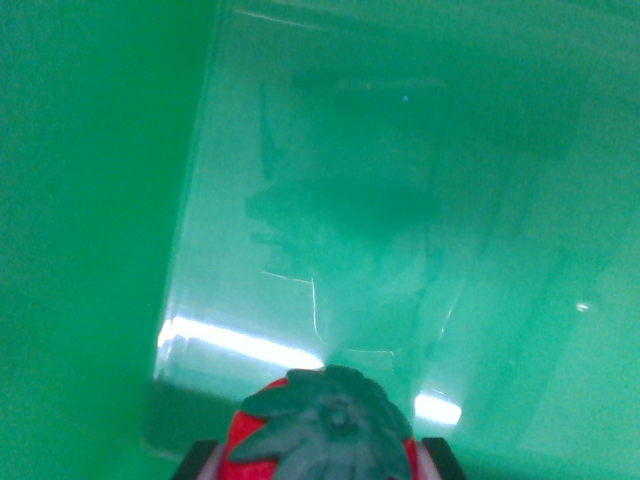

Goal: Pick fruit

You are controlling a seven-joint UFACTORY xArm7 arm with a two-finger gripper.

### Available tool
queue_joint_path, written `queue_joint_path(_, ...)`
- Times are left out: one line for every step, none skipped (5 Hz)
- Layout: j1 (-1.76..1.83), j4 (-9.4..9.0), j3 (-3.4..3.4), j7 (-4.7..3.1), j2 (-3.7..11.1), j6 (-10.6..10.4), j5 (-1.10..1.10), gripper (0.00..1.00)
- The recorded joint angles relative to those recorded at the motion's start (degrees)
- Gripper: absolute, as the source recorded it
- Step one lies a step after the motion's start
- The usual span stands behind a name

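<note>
Red strawberry, green leafy cap up, is gripped between the two dark fingers of the gripper, pressed at both sides, above a glossy green bin floor.

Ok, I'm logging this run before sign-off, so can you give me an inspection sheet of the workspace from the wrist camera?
Surface: glossy green floor of a bin or box, with bright light streaks and a dark blurred reflection; a matt green wall rises on the wrist view's left.
Job's things: one strawberry, red with a green leafy cap, at the bottom edge of the view, cap facing the camera.
Clutter: nothing seen.
Grippers: gripper mostly out of frame; dark finger tips show on either side of the strawberry, close against it, apparently shut on it.
Cables: nothing seen.
Surroundings: only green container surfaces fill the view; nothing beyond them visible.
</note>
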Motion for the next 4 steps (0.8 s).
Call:
queue_joint_path(-0.05, 1.79, 0.02, -0.07, -0.89, 2.67, 0.12, 1.00)
queue_joint_path(-0.05, 1.79, 0.02, -0.07, -0.89, 2.67, 0.12, 1.00)
queue_joint_path(-0.10, 3.55, 0.03, -0.13, -1.76, 5.30, 0.24, 1.00)
queue_joint_path(-0.10, 3.55, 0.03, -0.13, -1.76, 5.30, 0.24, 1.00)
